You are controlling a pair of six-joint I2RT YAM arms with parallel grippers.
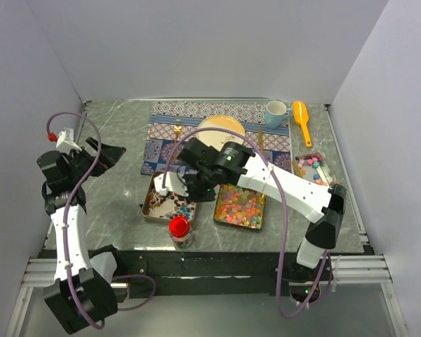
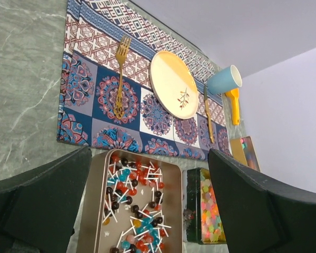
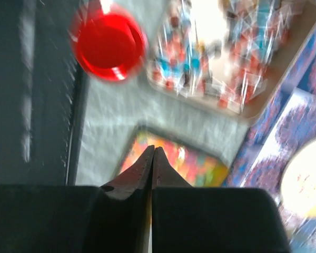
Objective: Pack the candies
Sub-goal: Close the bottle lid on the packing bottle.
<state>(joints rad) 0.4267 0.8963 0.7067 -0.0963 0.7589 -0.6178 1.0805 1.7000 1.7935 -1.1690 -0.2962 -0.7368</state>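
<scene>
Now your right gripper [image 3: 152, 150] is pressed closed on nothing; tiny glossy multicoloured candies [image 1: 240, 203] fill a shallow metal tin [image 1: 237, 226] just beyond its fingertips. Your left gripper [image 2: 150, 158] gapes wide.

High overview, close wrist views, all sharing lollipop tray [image 2: 171, 211]
</scene>
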